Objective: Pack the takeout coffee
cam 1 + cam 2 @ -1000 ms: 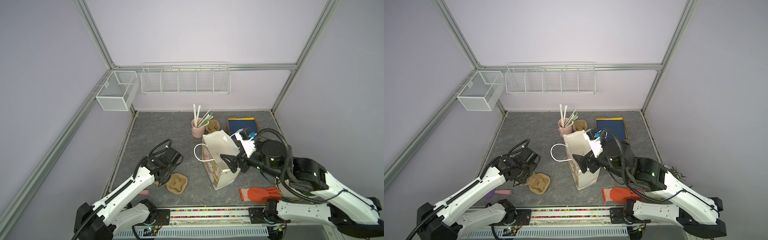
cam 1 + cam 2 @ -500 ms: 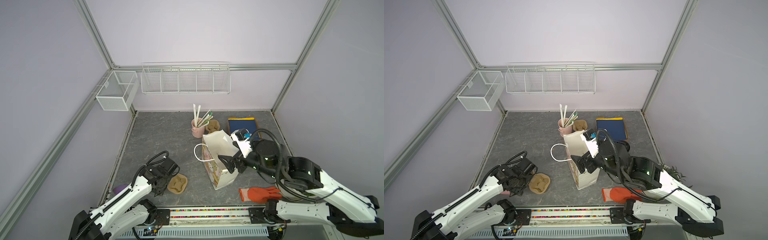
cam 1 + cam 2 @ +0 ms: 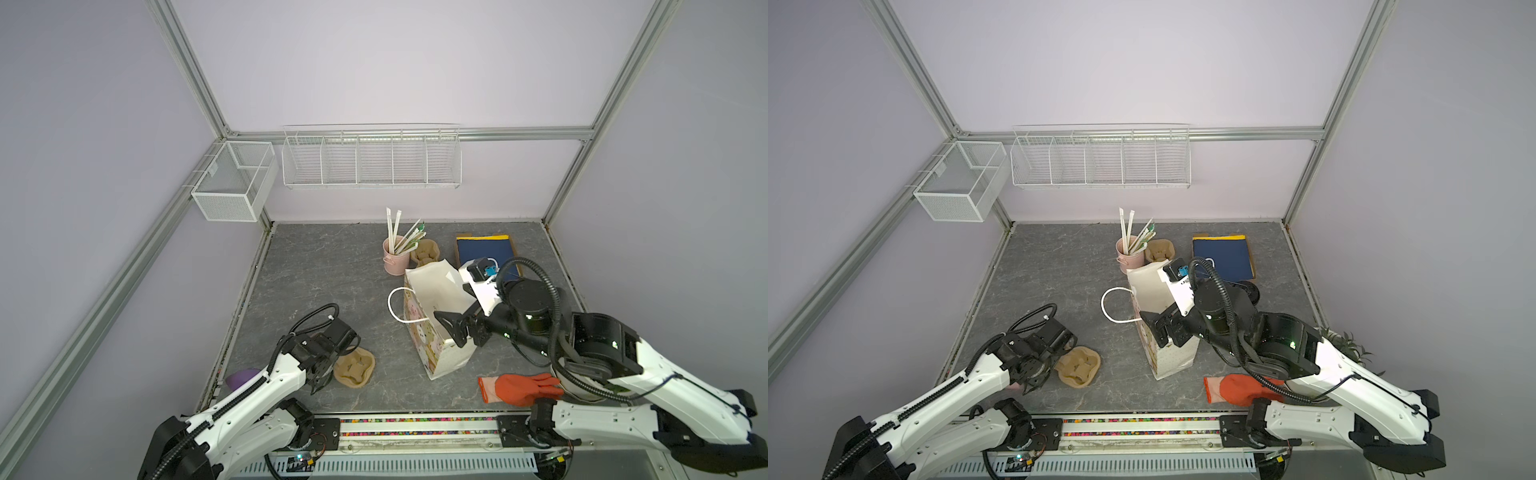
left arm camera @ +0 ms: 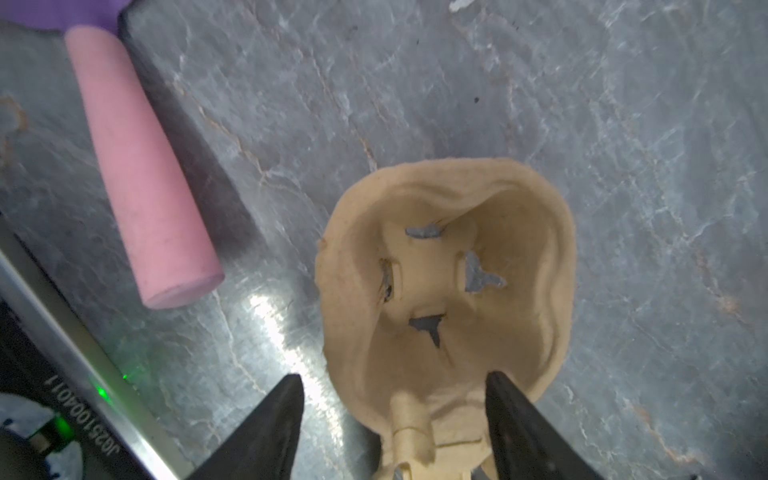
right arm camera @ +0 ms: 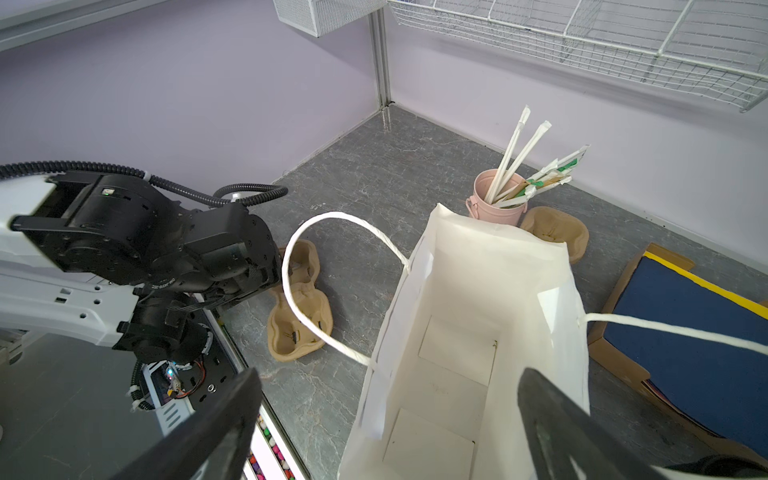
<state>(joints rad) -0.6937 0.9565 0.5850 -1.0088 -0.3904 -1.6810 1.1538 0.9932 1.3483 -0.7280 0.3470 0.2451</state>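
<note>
On grey marbled table (image 3: 324,274): upright white paper bag (image 3: 432,286) mid-table; pink cup of straws (image 3: 394,262) and pulp carrier (image 3: 424,254) just behind; blue box (image 3: 484,249) back right; second pulp carrier (image 3: 354,368) front left; orange glove (image 3: 515,386) in front; pink cylinder (image 4: 141,174) near front-left edge.

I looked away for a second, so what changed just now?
The left hand pulled back toward the front edge, open above the end of the pulp carrier. Nothing was gripped or released. The right hand stayed open over the paper bag; carrier and bag unmoved.
</note>
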